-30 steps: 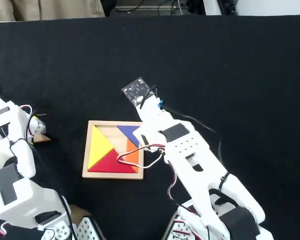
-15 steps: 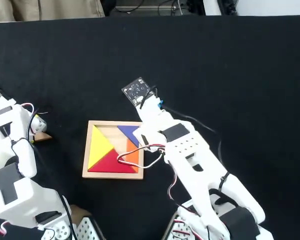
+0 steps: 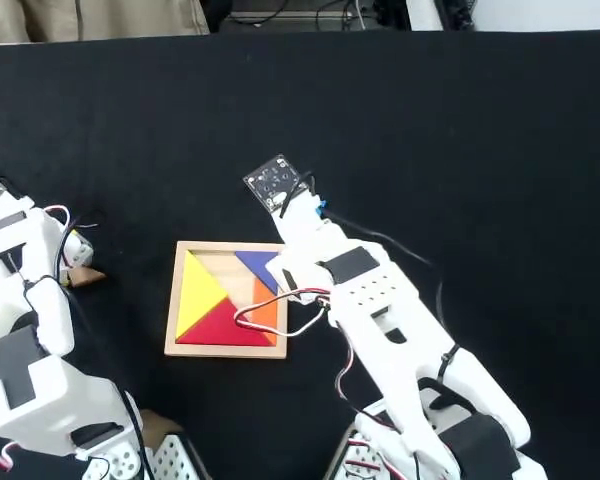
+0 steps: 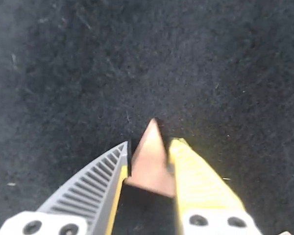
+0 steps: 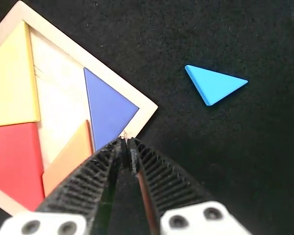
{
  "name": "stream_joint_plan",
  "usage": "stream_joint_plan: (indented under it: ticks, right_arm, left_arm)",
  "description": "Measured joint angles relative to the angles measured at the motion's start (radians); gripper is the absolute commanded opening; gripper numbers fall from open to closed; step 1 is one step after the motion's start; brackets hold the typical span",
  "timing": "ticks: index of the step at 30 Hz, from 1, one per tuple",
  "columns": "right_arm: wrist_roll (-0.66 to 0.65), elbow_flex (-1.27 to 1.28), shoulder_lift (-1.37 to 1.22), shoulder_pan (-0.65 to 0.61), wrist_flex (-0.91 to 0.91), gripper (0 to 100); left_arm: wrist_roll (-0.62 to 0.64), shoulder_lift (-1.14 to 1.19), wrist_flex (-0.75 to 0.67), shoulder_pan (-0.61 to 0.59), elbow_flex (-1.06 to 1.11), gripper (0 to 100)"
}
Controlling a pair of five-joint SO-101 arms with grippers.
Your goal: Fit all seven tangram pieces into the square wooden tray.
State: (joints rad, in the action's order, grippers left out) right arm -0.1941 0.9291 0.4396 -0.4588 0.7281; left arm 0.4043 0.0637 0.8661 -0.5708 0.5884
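Gripping a tan tangram piece (image 4: 150,159), the left end effector (image 4: 152,143) should align it with the wooden tray's (image 3: 225,351) bare gap; the right end effector (image 5: 126,147) hovers closed, empty.

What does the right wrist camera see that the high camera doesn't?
Extra in the right wrist view: a light blue triangle lying flat on the black cloth, apart from the tray. Extra in the high view: the right arm reaching over the tray's edge, and the left arm with a tan piece at its tip, away from the tray. Both share the tray with the yellow, red, orange and dark blue pieces inside, and bare wood between them.
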Motion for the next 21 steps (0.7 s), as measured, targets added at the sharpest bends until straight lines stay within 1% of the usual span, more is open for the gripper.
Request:
stream_joint_plan:
  ticks: [8,13,16,18,21]
  right_arm:
    - [0.0,0.0,0.0,0.0,0.0,1.5]
    - [0.0,0.0,0.0,0.0,0.0,1.5]
    - [-0.011,0.0,0.0,0.0,0.0,1.5]
    - [-0.031,0.002,0.0,0.0,0.0,1.5]
    - [-0.04,0.009,0.0,0.0,0.0,1.5]
  left_arm:
    - [0.0,0.0,-0.002,0.018,-0.006,9]
    - [-0.123,0.038,0.0,0.103,-0.086,9]
    - [-0.169,0.127,0.0,0.155,-0.172,12]
    - [-0.195,0.21,0.032,0.184,-0.253,15]
    - [-0.221,0.334,0.16,0.209,-0.437,15]
